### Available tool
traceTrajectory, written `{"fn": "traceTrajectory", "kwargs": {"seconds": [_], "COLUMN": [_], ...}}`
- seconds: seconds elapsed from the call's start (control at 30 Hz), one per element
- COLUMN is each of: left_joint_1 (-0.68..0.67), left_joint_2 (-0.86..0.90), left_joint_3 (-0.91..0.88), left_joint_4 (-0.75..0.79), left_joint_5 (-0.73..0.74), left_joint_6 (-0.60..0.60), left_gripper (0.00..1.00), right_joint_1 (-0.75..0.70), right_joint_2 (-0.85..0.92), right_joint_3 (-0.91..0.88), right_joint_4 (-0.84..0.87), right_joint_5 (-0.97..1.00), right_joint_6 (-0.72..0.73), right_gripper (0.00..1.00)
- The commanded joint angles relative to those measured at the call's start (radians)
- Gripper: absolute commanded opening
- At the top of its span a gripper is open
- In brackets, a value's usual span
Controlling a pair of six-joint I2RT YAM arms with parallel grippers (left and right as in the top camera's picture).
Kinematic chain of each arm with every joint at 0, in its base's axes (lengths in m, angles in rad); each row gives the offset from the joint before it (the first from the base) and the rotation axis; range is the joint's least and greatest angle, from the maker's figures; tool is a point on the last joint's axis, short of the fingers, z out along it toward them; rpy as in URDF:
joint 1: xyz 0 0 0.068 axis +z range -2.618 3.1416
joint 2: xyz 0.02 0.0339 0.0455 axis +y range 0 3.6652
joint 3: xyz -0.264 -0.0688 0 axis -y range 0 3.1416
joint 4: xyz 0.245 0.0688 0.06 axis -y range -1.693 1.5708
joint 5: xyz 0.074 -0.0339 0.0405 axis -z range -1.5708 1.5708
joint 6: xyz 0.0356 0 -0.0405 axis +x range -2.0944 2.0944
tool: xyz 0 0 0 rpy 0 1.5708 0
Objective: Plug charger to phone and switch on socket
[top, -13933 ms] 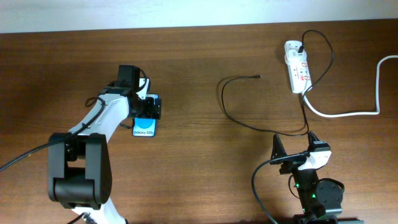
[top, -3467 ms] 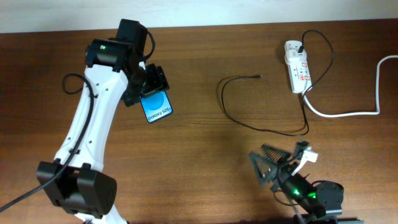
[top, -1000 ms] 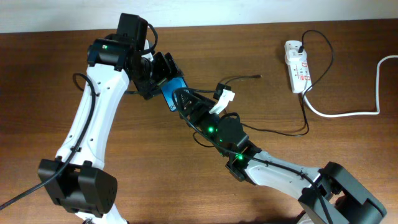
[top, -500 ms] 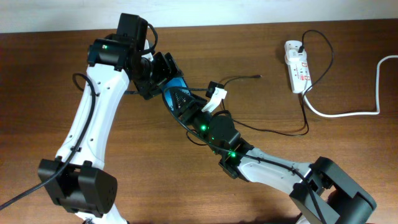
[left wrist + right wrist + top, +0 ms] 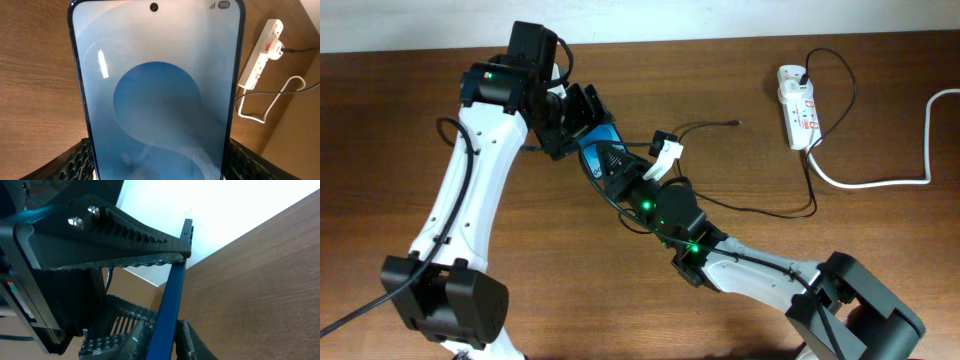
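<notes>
The phone (image 5: 600, 140) is held off the table at a tilt, its blue screen filling the left wrist view (image 5: 157, 95). My left gripper (image 5: 582, 128) is shut on its two long sides, fingers (image 5: 75, 162) showing at either edge. My right gripper (image 5: 617, 163) is closing on the phone's lower end; in the right wrist view the thin blue edge (image 5: 170, 305) stands between its fingers (image 5: 192, 342). The charger cable (image 5: 770, 211) lies loose on the table with its plug tip (image 5: 735, 123) free. The socket (image 5: 798, 105) lies at the back right.
A thick white lead (image 5: 880, 183) runs from the socket to the right edge. The black cable loops from the socket behind my right arm. The socket (image 5: 260, 57) also shows past the phone in the left wrist view. The table is brown wood.
My right gripper has moved far left and a little up to the phone's lower end and is closing its fingers on it. The left arm has lifted the phone.
</notes>
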Motion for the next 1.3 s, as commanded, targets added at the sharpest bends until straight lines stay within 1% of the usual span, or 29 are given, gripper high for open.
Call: {"fn": "traceTrajectory", "kwargs": {"seconds": [0.0,0.03,0.1,0.3,0.4,0.47,0.5,0.57,0.63,0.7,0.73,0.8,0.93,1.07,1.2,1.27], "left_joint_1": [-0.003,-0.003,-0.003,-0.003,-0.003,-0.003,-0.003,-0.003,-0.003,-0.003,-0.003,-0.003,-0.003,-0.003,0.010,0.027], "left_joint_2": [-0.004,-0.004,-0.004,-0.004,-0.004,-0.004,-0.004,-0.004,-0.004,-0.004,-0.004,-0.004,-0.004,-0.004,-0.004,-0.004], "left_joint_3": [0.007,0.007,0.007,0.007,0.007,0.007,0.007,0.007,0.007,0.007,0.007,0.007,0.007,0.007,0.007,0.007], "left_joint_4": [0.003,0.003,0.003,0.003,0.003,0.002,0.002,0.002,0.002,0.002,0.002,0.002,0.002,0.003,0.002,-0.007], "left_joint_5": [0.022,0.022,0.022,0.021,0.021,0.022,0.022,0.022,0.022,0.022,0.022,0.022,0.022,0.022,0.035,0.045], "left_joint_6": [-0.006,-0.006,-0.006,-0.006,-0.006,-0.006,-0.006,-0.006,-0.006,-0.006,-0.006,-0.006,-0.006,0.001,0.101,0.146], "left_gripper": [0.40,0.41,0.42,0.43,0.47,0.52,0.54,0.67,0.73,0.82,0.89,0.99,0.99,0.99,0.99,0.99], "right_joint_1": [0.007,0.007,0.007,0.007,0.007,0.007,0.007,0.007,0.007,0.007,0.007,0.007,0.007,-0.008,-0.031,-0.040], "right_joint_2": [0.009,0.009,0.009,0.009,0.009,0.008,0.008,0.008,0.008,0.008,0.008,0.008,0.008,0.008,0.008,0.008], "right_joint_3": [0.018,0.018,0.018,0.018,0.018,0.018,0.018,0.018,0.018,0.018,0.018,0.018,0.018,0.018,0.018,0.018], "right_joint_4": [0.001,-0.013,-0.039,-0.026,0.006,0.016,0.016,0.016,0.015,0.021,0.033,0.038,0.036,-0.007,-0.012,-0.021], "right_joint_5": [-0.025,-0.024,-0.024,-0.024,-0.029,-0.032,-0.032,-0.034,-0.040,-0.040,-0.044,-0.048,-0.047,-0.047,-0.052,-0.060], "right_joint_6": [-0.011,-0.011,-0.011,-0.011,-0.011,-0.010,-0.002,0.024,0.049,0.096,0.095,0.095,0.095,0.164,0.182,0.246], "right_gripper": [0.15,0.13,0.04,0.04,0.04,0.04,0.04,0.04,0.04,0.04,0.04,0.04,0.04,0.04,0.04,0.04]}}
